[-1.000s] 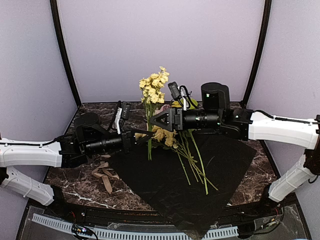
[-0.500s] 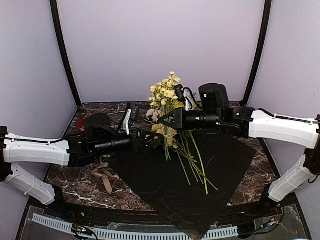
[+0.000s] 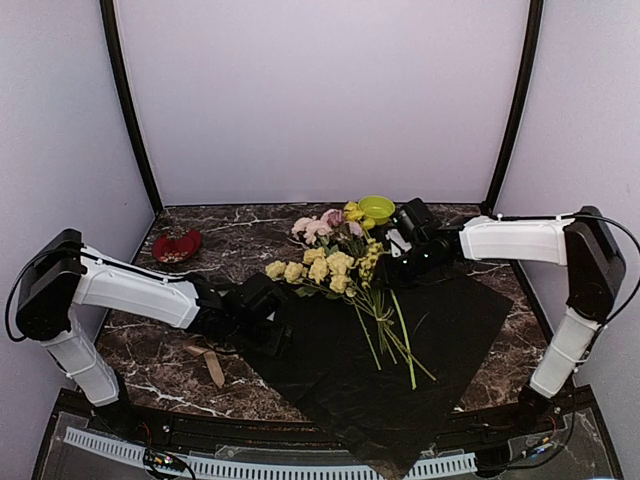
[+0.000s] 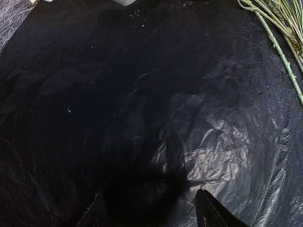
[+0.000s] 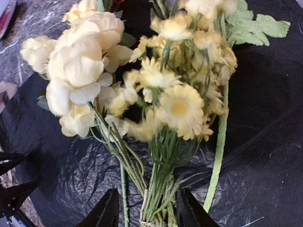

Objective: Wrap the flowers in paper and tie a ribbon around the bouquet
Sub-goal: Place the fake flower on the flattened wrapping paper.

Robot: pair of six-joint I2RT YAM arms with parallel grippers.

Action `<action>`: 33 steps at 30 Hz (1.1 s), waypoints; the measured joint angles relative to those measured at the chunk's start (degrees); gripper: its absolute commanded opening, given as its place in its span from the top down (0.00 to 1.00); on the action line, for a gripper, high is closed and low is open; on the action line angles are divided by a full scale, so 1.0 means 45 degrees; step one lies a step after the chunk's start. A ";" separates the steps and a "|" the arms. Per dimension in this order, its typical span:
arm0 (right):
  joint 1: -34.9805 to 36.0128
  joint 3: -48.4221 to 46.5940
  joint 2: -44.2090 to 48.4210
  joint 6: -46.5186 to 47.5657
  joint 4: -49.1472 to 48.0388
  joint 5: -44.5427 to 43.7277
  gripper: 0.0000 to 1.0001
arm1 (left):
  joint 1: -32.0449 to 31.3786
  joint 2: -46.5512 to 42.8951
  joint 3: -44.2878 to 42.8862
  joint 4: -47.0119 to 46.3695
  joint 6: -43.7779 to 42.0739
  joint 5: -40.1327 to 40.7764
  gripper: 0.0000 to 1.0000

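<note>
Red dish [image 3: 177, 245] at the far-left corner of the marbled tabletop [image 3: 140, 345], something dark in it, can't tell what. Left arm reaches in low from the left; left gripper [image 4: 150, 194] hangs over the left part of the paper [image 3: 330, 380], jaws wide apart, nothing between them, only black crinkly sheet below in the wrist view. Ribbon [image 3: 207, 361] lies crumpled on the bare tabletop just left of the paper's left corner, near the left arm, not held. Paper lies spread flat, diamond-wise, near corner hanging toward the front edge. Flowers [image 3: 325, 265] lie on the paper's upper-left part, heads pointing far-left and partly over the bare tabletop, pink blooms farthest, yellow ones nearer, green stems fanning down-right across the sheet. Flowers unwrapped, ribbon not tied. Right gripper [image 5: 147, 191] sits over the stems just below the heads, jaws partly apart with the stem bundle in the gap; not clamped, and I can't tell whether the tips touch any stem. Green bowl [image 3: 376, 207] at the far edge, just behind the flower heads and beside the right arm.
</note>
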State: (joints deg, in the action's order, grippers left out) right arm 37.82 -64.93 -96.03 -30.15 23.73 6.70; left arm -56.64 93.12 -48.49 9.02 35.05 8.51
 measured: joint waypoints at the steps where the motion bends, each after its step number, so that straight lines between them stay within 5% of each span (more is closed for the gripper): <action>1: 0.0000 -0.0461 -0.0481 0.0311 0.0291 -0.0267 0.46 | 0.0000 0.0248 -0.0175 0.0427 -0.0044 0.0160 0.31; 10: -0.0549 -0.0549 0.0797 0.1277 0.1768 -0.1763 0.37 | 0.0350 -0.0277 -0.1103 0.2152 -0.0782 0.0690 0.20; 17: -0.1248 0.1540 0.3721 0.1355 0.2200 -0.2560 0.37 | 0.2467 -0.2555 -0.0102 0.2866 -0.0874 0.0568 0.18; 33: -0.2011 0.4959 0.3983 0.1307 0.2555 -0.2458 0.36 | 0.3861 -0.3245 0.1690 0.2973 -0.0636 -0.1083 0.21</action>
State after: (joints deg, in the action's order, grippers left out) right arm 28.77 -42.61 -78.11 -24.27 35.22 -4.36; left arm -39.27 78.52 -40.88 22.39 32.18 3.64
